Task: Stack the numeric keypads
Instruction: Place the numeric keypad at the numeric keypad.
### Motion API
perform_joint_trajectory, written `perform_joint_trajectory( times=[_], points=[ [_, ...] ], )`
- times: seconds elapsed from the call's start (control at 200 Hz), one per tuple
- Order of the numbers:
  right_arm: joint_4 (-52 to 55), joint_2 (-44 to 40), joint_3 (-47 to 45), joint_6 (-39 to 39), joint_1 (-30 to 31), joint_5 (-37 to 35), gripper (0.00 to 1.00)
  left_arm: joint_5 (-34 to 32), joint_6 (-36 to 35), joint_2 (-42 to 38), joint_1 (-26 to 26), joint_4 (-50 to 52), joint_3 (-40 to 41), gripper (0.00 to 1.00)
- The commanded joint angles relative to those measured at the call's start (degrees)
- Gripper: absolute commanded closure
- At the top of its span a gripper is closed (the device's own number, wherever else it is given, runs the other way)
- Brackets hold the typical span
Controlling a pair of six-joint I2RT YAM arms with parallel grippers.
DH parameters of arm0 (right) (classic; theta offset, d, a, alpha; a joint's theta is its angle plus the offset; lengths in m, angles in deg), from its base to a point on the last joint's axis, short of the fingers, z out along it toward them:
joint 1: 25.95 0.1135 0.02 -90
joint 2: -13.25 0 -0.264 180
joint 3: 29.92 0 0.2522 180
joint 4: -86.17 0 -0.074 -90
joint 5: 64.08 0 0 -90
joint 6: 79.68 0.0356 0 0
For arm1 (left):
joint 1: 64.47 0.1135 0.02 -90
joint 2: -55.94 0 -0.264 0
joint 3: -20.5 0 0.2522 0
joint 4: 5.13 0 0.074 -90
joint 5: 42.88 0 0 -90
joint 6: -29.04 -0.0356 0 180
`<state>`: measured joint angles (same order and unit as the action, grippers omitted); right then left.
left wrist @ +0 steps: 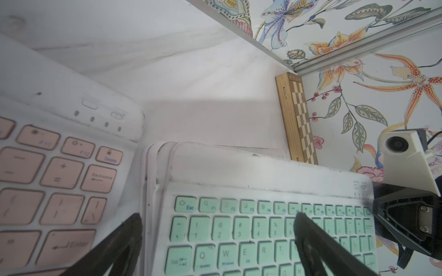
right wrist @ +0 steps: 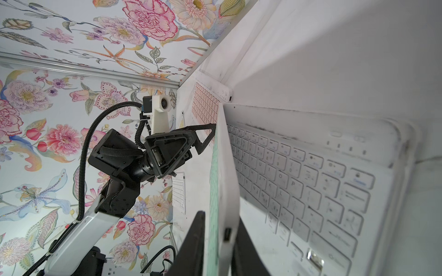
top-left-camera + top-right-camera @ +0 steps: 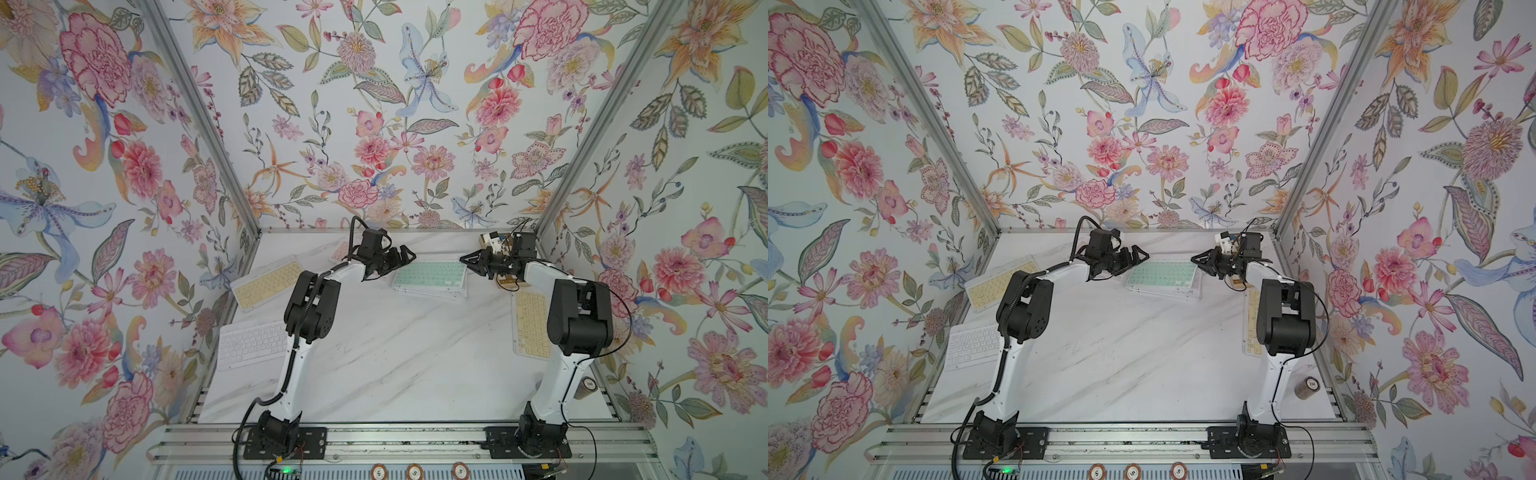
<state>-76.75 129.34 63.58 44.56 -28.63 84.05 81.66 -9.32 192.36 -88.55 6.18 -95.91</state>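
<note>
1. The mint keypad (image 3: 430, 274) is tilted over the pile (image 3: 436, 296) with its right end still held up, mid-way along the far edge of the table (image 3: 395, 353). It sits a touch askew, and the left wrist view shows the white frames beneath fanning out at its left end.
2. Your right gripper (image 2: 220, 227) straddles the right short end, one finger on each face. That looks like the hold for lowering a slim slab flat. I cannot tell whether those fingers are pinching or slack.
3. Your left gripper (image 1: 217, 215) is spread wide over the left end and carries nothing. In the right wrist view one of its fingertips (image 2: 212, 126) sits right at that end's edge, probably as a stop to square the keypad on the pile.
4. Sideways room is tight. The pink keypad (image 1: 59, 179) is just beside the pile on the left. The chessboard (image 1: 301, 119) lies flat towards the far right corner, just behind your right wrist.
5. The open room is towards the near edge, where the marble is bare.
6. Not yet stacked are a yellow keypad (image 3: 266, 284) and a white keypad (image 3: 253, 343) along the left edge. A second yellow keypad (image 3: 532, 324) lies along the right edge, partly under your right arm.
7. I'd draw the right fingers straight off the short end, or the lower one may drag the pile askew.
</note>
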Motion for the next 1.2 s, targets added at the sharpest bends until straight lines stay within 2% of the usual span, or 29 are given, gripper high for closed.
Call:
perform_joint_trajectory(
  times=[0.0, 0.33, 1.196],
  points=[
    [-0.31, 1.65, 2.32, -1.17, -0.4, 1.03, 0.77, 1.3, -0.04, -0.27, -0.45, 1.56, -0.77, 0.01],
    [-0.19, 4.18, 3.59, -0.93, -0.57, 0.45, 0.65, 1.52, 0.66, -1.46, -0.8, 0.73, 2.07, 0.01],
    [0.4, 7.96, 6.06, 0.45, -1.78, -1.7, 0.62, 1.16, 1.1, -5.2, -2.03, 3.12, 2.31, 0.01]
  ],
)
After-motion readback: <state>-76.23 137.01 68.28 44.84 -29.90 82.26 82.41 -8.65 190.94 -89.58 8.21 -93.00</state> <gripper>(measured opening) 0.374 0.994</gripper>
